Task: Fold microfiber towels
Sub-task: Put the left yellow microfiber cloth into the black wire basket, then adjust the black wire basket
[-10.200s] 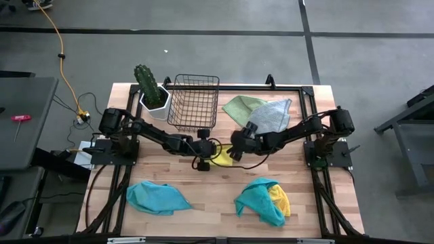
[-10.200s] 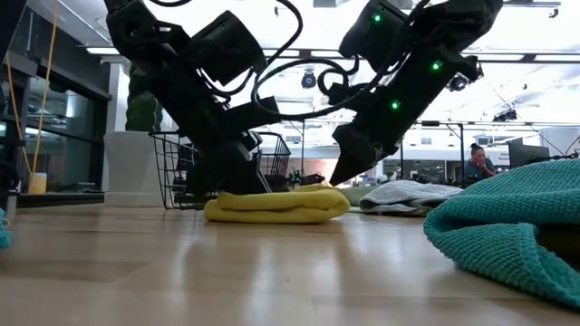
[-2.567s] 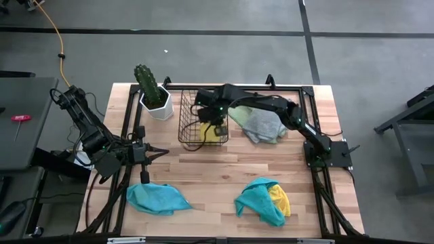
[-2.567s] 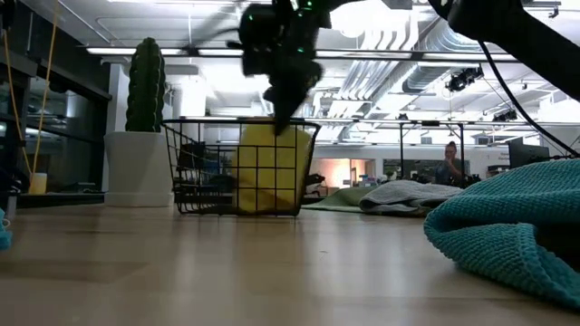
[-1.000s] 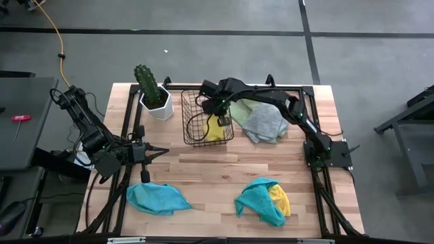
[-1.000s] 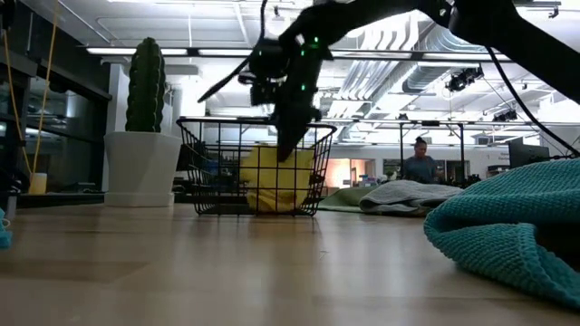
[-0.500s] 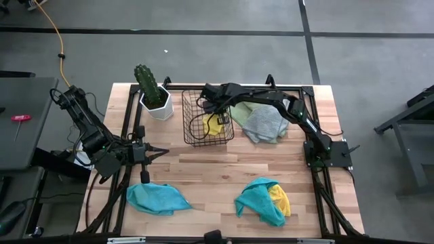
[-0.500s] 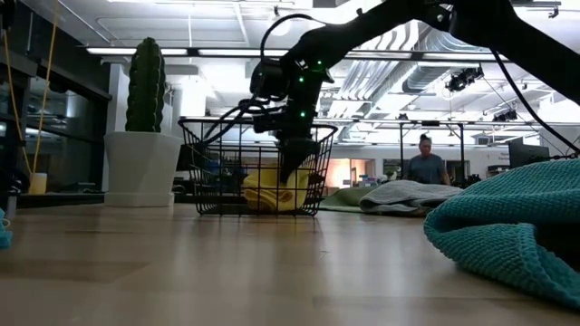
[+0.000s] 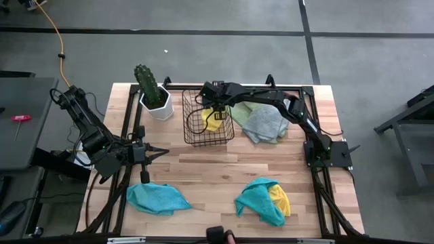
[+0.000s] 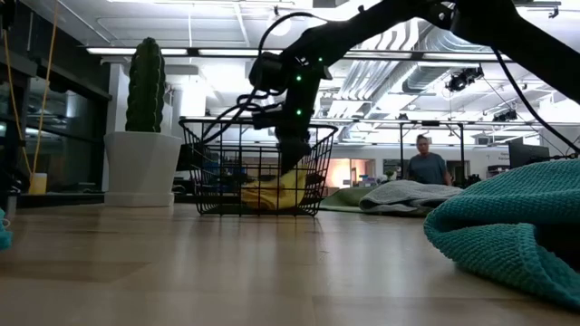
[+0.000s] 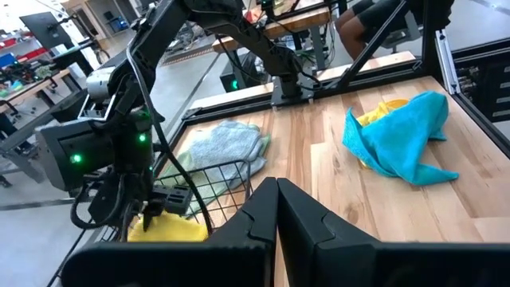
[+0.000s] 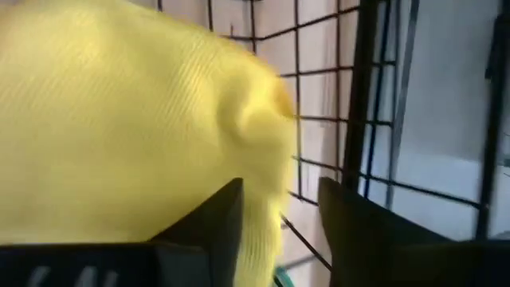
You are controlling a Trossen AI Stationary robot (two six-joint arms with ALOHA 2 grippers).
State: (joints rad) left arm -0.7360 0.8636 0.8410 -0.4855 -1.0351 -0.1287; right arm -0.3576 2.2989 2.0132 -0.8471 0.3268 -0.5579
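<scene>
Right gripper [image 9: 215, 112] reaches over the rim into the black wire basket [image 9: 193, 133] at the far side of the table [image 9: 203, 169]. Its fingers [image 12: 199, 231] stand parted, with a gap between them; a yellow towel [image 9: 213, 122] lies bunched on the basket floor right in front of them. From the right wrist view the cloth seems to brush one finger, but it does not look pinched; contact is hard to judge at this range. Low view: the yellow towel [image 10: 272, 192] sits slumped low in the basket, below the gripper [image 10: 292, 163].

Left gripper [image 9: 163, 152] waits near the table's left edge, jaws pressed together, holding nothing.

Other towels:
- grey towel [image 9: 264, 122] just right of the basket, overlapping a light green towel [image 9: 242, 108] behind it
- teal towel [image 9: 157, 198] at the near left
- second teal towel [image 9: 258, 200] at the near right, lying over another yellow towel [image 9: 279, 198]

A potted cactus [image 9: 148, 87] stands left of the basket. A person [image 10: 426, 167] shows in the room beyond the table.
</scene>
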